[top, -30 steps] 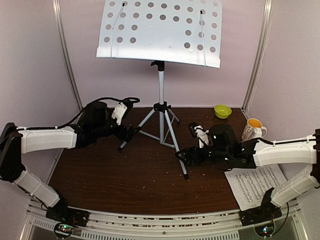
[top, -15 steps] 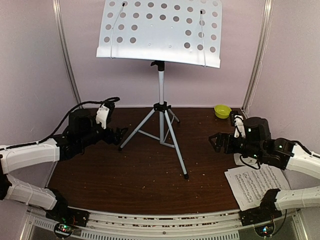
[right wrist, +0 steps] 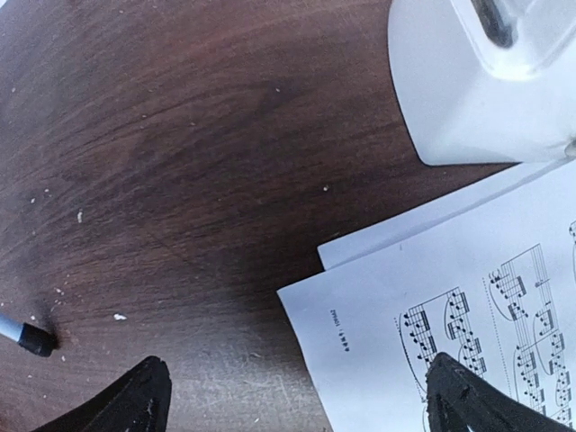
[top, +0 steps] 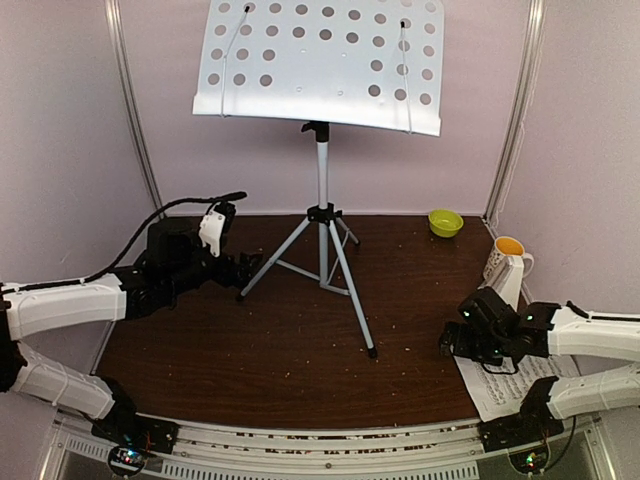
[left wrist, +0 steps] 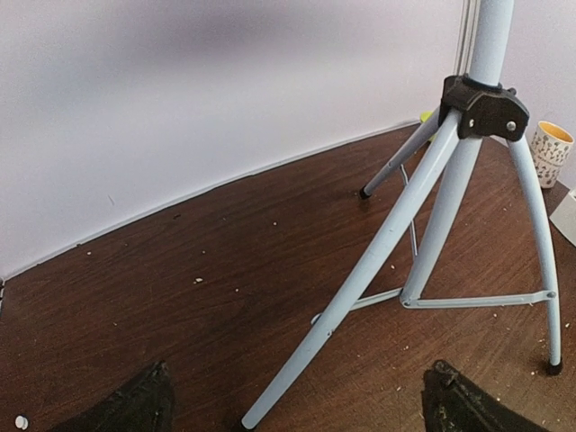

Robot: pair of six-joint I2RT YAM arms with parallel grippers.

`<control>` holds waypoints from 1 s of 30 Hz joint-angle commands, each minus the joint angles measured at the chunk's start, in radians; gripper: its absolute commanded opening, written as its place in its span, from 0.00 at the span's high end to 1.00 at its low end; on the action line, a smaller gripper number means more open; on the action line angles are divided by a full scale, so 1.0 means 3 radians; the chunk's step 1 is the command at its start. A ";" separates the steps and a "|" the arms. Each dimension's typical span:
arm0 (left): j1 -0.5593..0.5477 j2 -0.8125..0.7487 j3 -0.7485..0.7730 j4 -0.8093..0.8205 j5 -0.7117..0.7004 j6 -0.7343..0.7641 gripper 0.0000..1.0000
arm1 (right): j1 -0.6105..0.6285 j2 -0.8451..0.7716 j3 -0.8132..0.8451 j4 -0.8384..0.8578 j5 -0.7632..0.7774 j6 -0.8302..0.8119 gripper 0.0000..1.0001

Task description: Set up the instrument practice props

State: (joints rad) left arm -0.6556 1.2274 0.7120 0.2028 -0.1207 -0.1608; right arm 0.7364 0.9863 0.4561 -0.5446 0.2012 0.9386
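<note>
Music stand [top: 322, 215] upright at centre of table [top: 280, 350]; left gripper [left wrist: 297, 403] spread empty at its nearest leg, right gripper [right wrist: 301, 400] spread empty over the sheet-music pages [right wrist: 468, 306], beside the white metronome [right wrist: 468, 81].

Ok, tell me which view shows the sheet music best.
Right wrist: the sheet music fills the lower right, two overlapping corners and notation clear. Top external shows it partly under the right arm. Left wrist doesn't show it.
</note>
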 commanded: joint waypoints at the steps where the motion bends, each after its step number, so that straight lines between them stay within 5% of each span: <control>1: -0.0034 -0.0034 0.0136 -0.0033 -0.0158 -0.0086 0.02 | -0.0068 0.0212 -0.0118 0.0389 -0.0029 0.0270 0.00; 17: -0.0692 0.0029 0.0073 0.0048 -0.0399 0.0181 0.02 | -0.0077 0.1003 -0.0050 0.2115 -0.0700 0.0484 0.00; 23: -0.1252 0.0434 0.0132 0.0258 -0.0301 0.0507 0.02 | -0.0077 0.1236 0.0398 0.2240 -0.0869 0.0316 0.00; 30: -0.1926 0.1158 0.0427 0.0418 -0.0211 0.1195 0.06 | -0.0072 0.0676 0.0335 0.1854 -0.0901 0.0138 0.00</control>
State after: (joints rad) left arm -1.1606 1.4887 0.7708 0.2390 -0.2192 0.0490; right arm 0.7151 1.2968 0.5659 0.0776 -0.0586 1.0225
